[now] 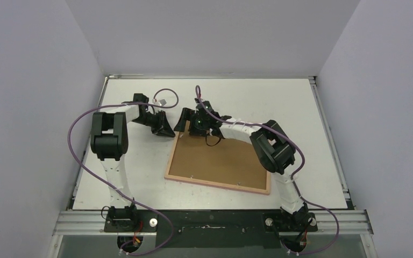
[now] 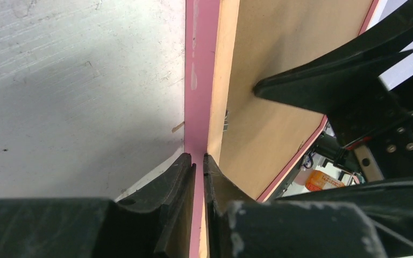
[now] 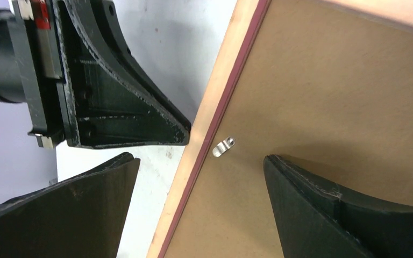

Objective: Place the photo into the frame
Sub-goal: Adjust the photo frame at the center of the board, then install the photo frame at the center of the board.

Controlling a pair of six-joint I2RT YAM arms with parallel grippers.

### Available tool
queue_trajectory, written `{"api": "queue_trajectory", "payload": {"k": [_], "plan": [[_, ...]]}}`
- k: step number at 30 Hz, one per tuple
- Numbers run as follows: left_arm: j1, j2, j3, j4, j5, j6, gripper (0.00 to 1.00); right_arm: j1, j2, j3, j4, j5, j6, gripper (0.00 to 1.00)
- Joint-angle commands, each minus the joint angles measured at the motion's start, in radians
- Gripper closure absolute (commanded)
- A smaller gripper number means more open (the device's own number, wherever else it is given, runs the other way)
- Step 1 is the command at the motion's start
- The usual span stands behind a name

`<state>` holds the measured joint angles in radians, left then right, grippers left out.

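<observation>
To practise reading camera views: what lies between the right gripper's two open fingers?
Right wrist view: the right gripper straddles the frame rail, with a small metal clip and brown backing board also between its fingers.

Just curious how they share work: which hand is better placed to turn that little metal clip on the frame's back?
Probably the right hand: open, it straddles the metal clip. The left hand is pinched on the frame rail, likely steadying it.
</observation>
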<state>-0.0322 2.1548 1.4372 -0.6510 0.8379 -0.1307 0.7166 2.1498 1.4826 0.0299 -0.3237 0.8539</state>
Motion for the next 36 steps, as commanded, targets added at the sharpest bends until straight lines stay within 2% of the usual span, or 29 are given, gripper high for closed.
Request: {"api": "queue_trajectory", "payload": {"k": [1,36], "plan": [[-0.008,0.012,0.008,0.039,-0.002,0.008,0.9,0.025,0.008,0.039,0.07,-0.023,0.022,0.1],[-0.002,0.004,-0.007,0.034,0.006,0.019,0.92,0.095,0.041,-0.039,0.137,0.056,0.103,0.1]]}}
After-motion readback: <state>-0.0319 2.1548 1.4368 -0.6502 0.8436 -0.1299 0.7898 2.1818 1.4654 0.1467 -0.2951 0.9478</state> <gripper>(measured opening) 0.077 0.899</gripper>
